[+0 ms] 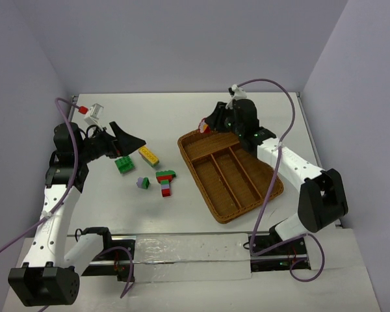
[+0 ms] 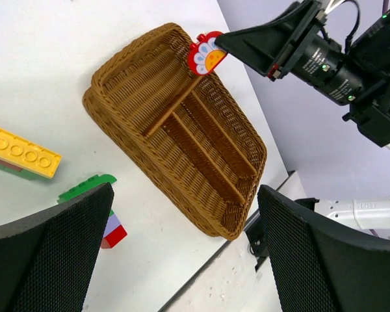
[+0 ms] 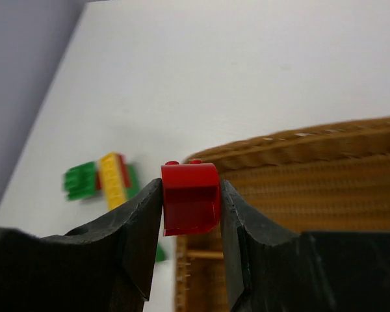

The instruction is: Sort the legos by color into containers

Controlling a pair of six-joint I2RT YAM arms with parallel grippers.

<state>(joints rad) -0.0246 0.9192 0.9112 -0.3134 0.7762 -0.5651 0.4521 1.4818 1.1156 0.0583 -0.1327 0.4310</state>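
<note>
My right gripper [image 1: 205, 127] is shut on a red lego [image 3: 190, 197] with a rounded top and holds it above the far left corner of the brown wicker tray [image 1: 208, 196]. The left wrist view shows its painted yellow and white face [image 2: 206, 53]. All compartments that show look empty. My left gripper [image 1: 134, 140] is open and empty, hovering above the loose legos: a yellow brick [image 1: 149, 155], a green brick [image 1: 124, 164], a small purple and green piece [image 1: 143, 182], and a green, purple and red clump [image 1: 166, 181].
The tray lies at an angle on the right half of the white table, its near corner close to the front rail [image 1: 182, 247]. Grey walls stand at the back and both sides. A red and white object [image 1: 91, 114] sits at the far left.
</note>
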